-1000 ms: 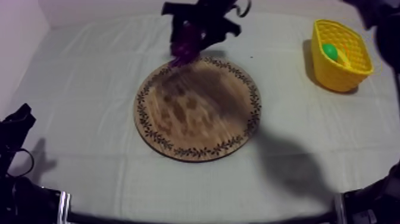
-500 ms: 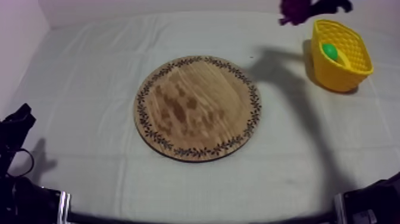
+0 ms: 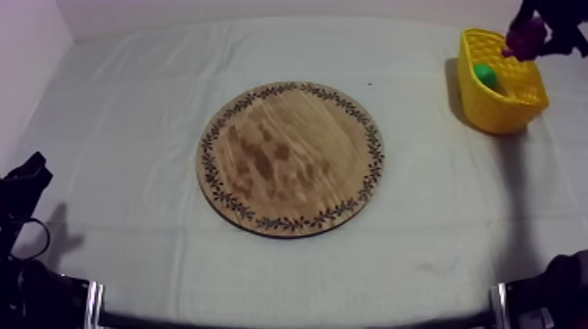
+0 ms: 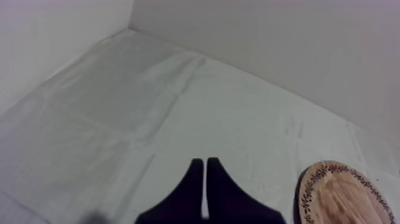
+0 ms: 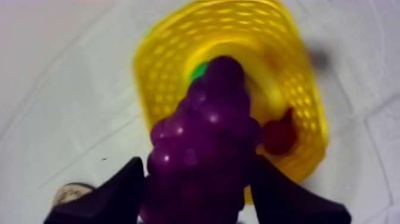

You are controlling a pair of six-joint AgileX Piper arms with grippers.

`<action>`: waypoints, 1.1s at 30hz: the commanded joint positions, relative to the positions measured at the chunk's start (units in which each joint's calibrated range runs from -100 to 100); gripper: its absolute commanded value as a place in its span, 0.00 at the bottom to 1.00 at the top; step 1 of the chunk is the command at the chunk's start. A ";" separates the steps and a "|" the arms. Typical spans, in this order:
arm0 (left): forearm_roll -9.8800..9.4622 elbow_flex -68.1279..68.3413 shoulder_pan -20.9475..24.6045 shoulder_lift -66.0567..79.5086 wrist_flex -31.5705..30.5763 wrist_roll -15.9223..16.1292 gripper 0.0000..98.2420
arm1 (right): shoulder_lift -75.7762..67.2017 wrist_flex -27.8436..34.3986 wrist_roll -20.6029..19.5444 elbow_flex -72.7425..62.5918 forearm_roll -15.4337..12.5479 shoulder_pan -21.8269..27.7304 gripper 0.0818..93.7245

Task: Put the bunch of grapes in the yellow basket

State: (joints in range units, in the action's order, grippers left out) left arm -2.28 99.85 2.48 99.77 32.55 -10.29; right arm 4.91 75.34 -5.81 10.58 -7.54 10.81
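Right gripper (image 5: 199, 182) is clamped on the grapes (image 5: 208, 125), one finger each side of the bunch. The grapes are held in the air above the basket (image 5: 156, 80). In the top view they sit by its far right rim, so they look not quite centred over the opening. The step in hand looks like the drop, and the task seems nearly done; the board (image 3: 290, 157) is bare. To do it well: shift in until the bunch hangs over the middle of the opening, then lower it below rim height before opening the fingers. Released from this height, it could clip the rim and roll out onto the cloth. A small red fruit (image 5: 280, 134) and a green item (image 5: 199, 71) already lie inside, so aim for the yellow banana between them. Open wide and lift straight up, keeping the fingers off the wall, since the basket looks light and may slide. Left gripper (image 4: 205, 179) is parked over the cloth near the board, fingers together on nothing.
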 commanded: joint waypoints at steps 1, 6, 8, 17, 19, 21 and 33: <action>0.01 0.04 0.01 -0.03 0.03 0.01 0.00 | 1.38 -1.48 0.10 1.04 0.50 0.33 0.46; 0.01 0.04 0.01 -0.03 0.03 0.01 0.00 | 3.32 -3.83 0.50 2.69 1.32 -0.11 0.70; 0.01 0.04 0.01 -0.03 0.03 0.01 0.00 | 3.60 -4.30 0.48 2.96 1.62 -0.52 0.76; 0.01 0.04 0.01 -0.03 0.03 0.01 0.00 | -3.70 -5.29 1.44 5.39 2.31 -2.77 0.74; 0.01 0.04 0.01 -0.03 0.03 0.01 0.00 | -7.61 -6.26 2.37 6.79 2.12 -3.43 0.66; 0.01 0.04 0.01 -0.03 0.03 0.01 0.00 | -11.92 -7.44 3.40 8.34 1.78 -4.15 0.58; 0.01 0.04 0.01 -0.03 0.03 0.01 0.00 | -36.78 -20.44 5.82 27.40 3.01 -8.87 0.06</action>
State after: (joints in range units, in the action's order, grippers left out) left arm -2.28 99.85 2.48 99.77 32.55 -10.29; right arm -25.97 57.68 0.00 32.41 -4.91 2.14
